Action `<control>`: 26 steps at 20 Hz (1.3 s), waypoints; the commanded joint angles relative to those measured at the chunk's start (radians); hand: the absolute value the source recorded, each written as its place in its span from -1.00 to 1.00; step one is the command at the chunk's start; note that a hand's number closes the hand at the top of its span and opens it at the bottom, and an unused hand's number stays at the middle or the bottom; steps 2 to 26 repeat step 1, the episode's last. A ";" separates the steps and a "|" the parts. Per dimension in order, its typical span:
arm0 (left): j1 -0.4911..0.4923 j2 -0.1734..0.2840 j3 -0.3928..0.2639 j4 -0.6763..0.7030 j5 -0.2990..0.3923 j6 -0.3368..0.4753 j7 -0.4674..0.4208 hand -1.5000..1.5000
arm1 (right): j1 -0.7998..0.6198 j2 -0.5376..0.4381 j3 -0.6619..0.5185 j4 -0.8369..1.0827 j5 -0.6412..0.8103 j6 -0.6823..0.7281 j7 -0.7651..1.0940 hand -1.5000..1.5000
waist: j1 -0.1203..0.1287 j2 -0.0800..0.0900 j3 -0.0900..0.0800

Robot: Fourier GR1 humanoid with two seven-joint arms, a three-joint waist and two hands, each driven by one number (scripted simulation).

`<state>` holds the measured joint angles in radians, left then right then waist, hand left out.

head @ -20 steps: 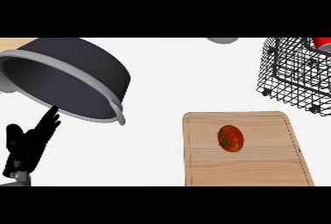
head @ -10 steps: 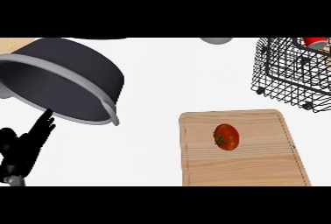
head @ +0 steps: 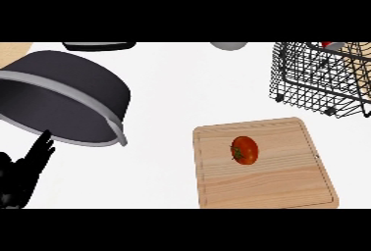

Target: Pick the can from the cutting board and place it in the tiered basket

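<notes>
A wooden cutting board [head: 290, 181] lies at the lower right of the white counter. On it rests a red, tomato-like round object [head: 245, 149] with a green stem; no can shows there. The black wire tiered basket [head: 311, 83] stands at the upper right, holding a few items. My left hand [head: 22, 171] shows at the lower left edge, fingers straight and pointing up, open and holding nothing, far from the board. My right hand is out of view.
A large dark pot [head: 65, 103] with a grey rim lies tilted at the left, just above my left hand. A black object [head: 98, 46] and a grey round one [head: 230, 46] sit at the far edge.
The view has shifted: everything drifts left in the frame. My left hand has slid toward the lower left corner, still open.
</notes>
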<state>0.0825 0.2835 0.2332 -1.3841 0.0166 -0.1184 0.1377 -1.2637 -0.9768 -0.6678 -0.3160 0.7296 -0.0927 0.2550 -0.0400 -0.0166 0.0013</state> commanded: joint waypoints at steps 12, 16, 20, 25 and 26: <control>0.028 -0.028 -0.020 -0.025 -0.030 0.033 0.001 0.00 | 0.108 -0.017 -0.083 -0.049 -0.117 0.106 -0.075 -1.00 | -0.013 -0.006 -0.001; 0.028 -0.028 -0.020 -0.025 -0.030 0.033 0.001 0.00 | 0.108 -0.017 -0.083 -0.049 -0.117 0.106 -0.075 -1.00 | -0.013 -0.006 -0.001; 0.028 -0.028 -0.020 -0.025 -0.030 0.033 0.001 0.00 | 0.108 -0.017 -0.083 -0.049 -0.117 0.106 -0.075 -1.00 | -0.013 -0.006 -0.001; 0.028 -0.028 -0.020 -0.025 -0.030 0.033 0.001 0.00 | 0.108 -0.017 -0.083 -0.049 -0.117 0.106 -0.075 -1.00 | -0.013 -0.006 -0.001; 0.028 -0.028 -0.020 -0.025 -0.030 0.033 0.001 0.00 | 0.108 -0.017 -0.083 -0.049 -0.117 0.106 -0.075 -1.00 | -0.013 -0.006 -0.001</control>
